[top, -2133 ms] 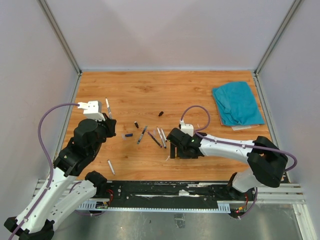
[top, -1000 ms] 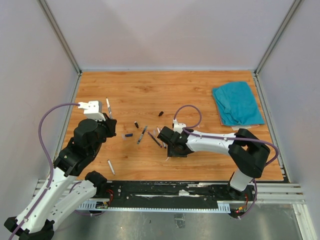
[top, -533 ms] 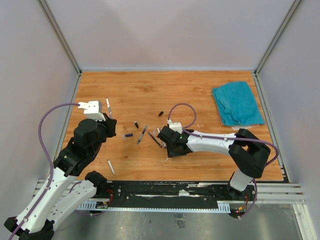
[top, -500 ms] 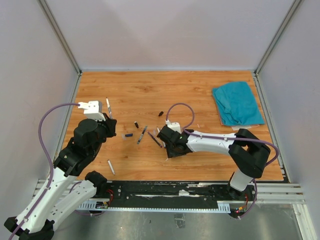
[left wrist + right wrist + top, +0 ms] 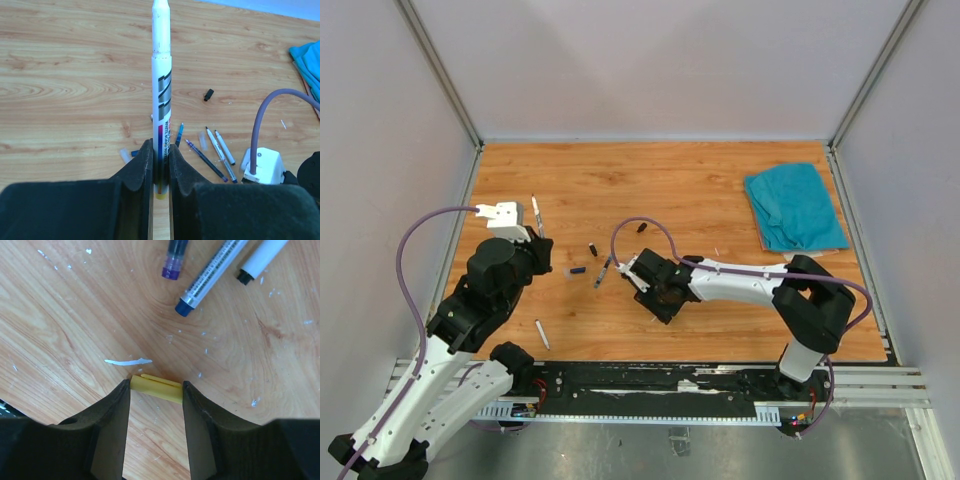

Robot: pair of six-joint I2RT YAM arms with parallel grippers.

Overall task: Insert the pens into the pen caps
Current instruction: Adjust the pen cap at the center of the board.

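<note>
My left gripper [image 5: 160,150] is shut on a white pen [image 5: 161,95] with a yellow end, which sticks out straight ahead of the jaws. From above, this pen [image 5: 535,213] juts out beyond the left gripper [image 5: 531,236] at the table's left. My right gripper [image 5: 156,390] points down at the table, and its jaws press on both ends of a yellow pen cap [image 5: 156,388] lying flat on the wood. Three loose pens [image 5: 210,274] lie just beyond it. The top view shows the right gripper [image 5: 656,292] low over the table's middle. Black pen caps [image 5: 592,249] lie nearby.
A teal cloth [image 5: 794,205] lies at the back right. One more white pen [image 5: 542,334] rests near the front left. A dark blue pen [image 5: 604,270] and a further black cap [image 5: 641,227] lie around the middle. Pale scraps dot the wood.
My right arm has slid left and its wrist has turned. Its jaws have narrowed a lot. The left arm and its pen have not moved.
</note>
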